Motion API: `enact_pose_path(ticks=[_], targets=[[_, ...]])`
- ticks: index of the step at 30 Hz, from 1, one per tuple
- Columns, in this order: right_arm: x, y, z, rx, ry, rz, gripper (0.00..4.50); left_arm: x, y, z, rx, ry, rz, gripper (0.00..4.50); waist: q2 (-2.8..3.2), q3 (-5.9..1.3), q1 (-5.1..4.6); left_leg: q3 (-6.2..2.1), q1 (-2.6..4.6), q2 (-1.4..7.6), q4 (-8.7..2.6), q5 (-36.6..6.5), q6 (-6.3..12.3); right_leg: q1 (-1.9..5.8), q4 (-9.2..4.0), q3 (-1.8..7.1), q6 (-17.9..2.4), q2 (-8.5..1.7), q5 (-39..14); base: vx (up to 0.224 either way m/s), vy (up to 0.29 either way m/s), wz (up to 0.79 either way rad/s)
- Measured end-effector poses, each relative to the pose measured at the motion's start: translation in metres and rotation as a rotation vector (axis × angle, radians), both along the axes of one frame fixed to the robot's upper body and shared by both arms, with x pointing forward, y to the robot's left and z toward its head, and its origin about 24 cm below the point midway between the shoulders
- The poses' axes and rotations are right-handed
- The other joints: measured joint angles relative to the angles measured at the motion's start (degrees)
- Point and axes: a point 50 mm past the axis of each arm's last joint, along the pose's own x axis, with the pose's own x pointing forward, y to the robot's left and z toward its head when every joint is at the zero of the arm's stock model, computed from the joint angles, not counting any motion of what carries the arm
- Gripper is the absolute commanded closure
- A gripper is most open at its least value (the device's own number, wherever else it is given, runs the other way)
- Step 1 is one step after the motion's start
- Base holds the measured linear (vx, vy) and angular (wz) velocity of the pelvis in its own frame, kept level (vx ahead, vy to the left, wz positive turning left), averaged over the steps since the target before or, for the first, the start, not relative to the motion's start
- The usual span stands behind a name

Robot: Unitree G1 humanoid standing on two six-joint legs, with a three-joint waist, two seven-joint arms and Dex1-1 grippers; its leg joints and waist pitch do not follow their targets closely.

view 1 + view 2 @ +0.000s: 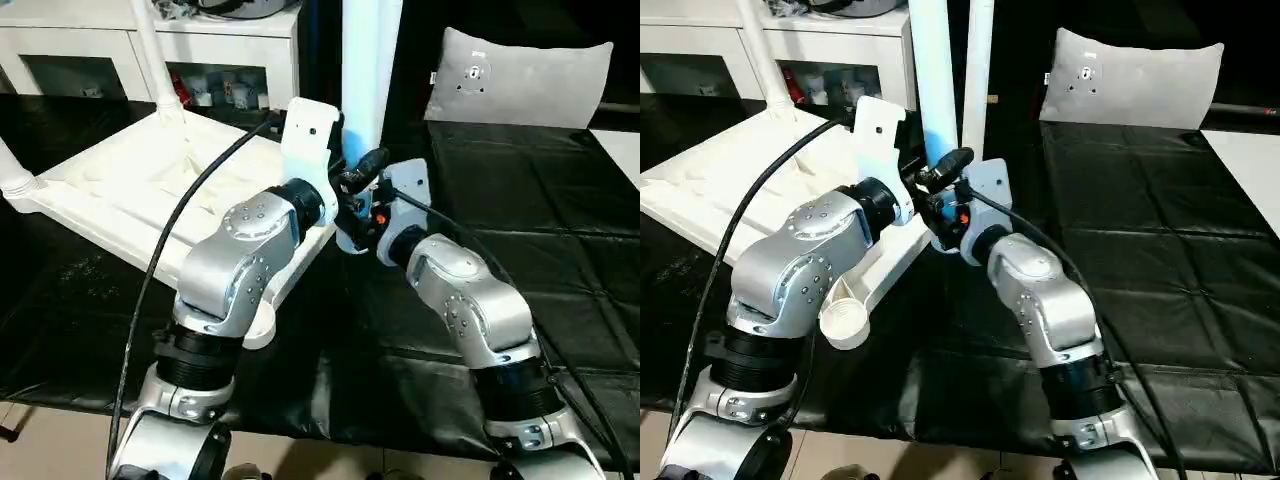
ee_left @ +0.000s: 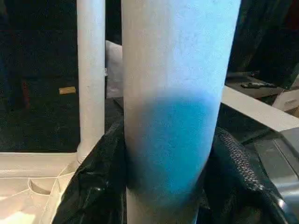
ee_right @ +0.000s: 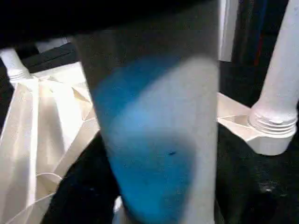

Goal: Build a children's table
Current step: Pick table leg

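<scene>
Left gripper [image 2: 163, 186] clamps an upright table leg [image 2: 180, 70].

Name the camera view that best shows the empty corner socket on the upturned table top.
The right eye view: the empty corner socket faces the camera, round and open, beside the left forearm. In the left eye view that forearm covers most of it. The wrist views show the held leg and other corners.

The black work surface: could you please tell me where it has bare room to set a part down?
The black work surface lies bare to the right of the right pincer, up to the grey pillow. It is crowded left of centre: the upturned table top, its standing legs and the left arm.
</scene>
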Motion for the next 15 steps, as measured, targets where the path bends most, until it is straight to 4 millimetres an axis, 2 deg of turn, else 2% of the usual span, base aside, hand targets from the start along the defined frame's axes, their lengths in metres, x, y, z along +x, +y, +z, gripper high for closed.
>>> enact_pose_path(ticks=[3, 11, 12, 13, 15], targets=[[-0.0004, 0.0021, 0.0000, 0.004, 0.000, 0.003, 2.31, 0.0003, -0.0001, -0.0002, 0.002, 0.000, 0.012, 2.60, 0.00, 0.00, 0.01, 0.00, -0.01, 0.00, 0.01, 0.00, 0.00, 0.00, 0.00, 0.00, 0.00, 0.00, 0.01, 0.000, 0.000, 0.00], [-0.0011, 0.0053, -0.0001, 0.006, 0.001, 0.013, 2.50, 0.0008, -0.0003, -0.0007, 0.006, 0.000, 0.033, 2.60, 0.00, 0.00, 0.02, 0.00, -0.01, 0.00, 0.01, 0.01, -0.01, 0.00, 0.00, 0.00, -0.01, 0.00, 0.02, 0.000, 0.000, 0.00], [-0.0012, 0.0054, -0.0001, 0.007, 0.000, 0.016, 2.51, 0.0007, -0.0002, -0.0008, 0.007, 0.000, 0.031, 2.25, 0.00, 0.00, 0.01, 0.00, -0.01, 0.00, 0.00, 0.01, -0.01, 0.00, 0.00, 0.00, -0.01, 0.00, 0.02, 0.000, 0.000, 0.00], [-0.0012, 0.0054, -0.0002, 0.007, 0.001, 0.018, 2.51, 0.0005, -0.0002, -0.0010, 0.007, 0.001, 0.028, 2.25, 0.00, 0.00, 0.00, 0.00, -0.01, 0.00, 0.00, 0.01, -0.01, 0.00, 0.00, 0.00, -0.01, 0.00, 0.02, 0.000, 0.000, 0.00], [-0.0012, 0.0056, -0.0011, 0.007, 0.004, 0.024, 2.52, -0.0001, 0.0008, -0.0021, 0.009, 0.001, 0.017, 1.90, 0.00, 0.00, -0.03, 0.00, -0.01, 0.00, 0.00, 0.01, -0.01, -0.01, 0.00, 0.00, -0.01, 0.00, 0.02, 0.000, 0.000, 0.00]])
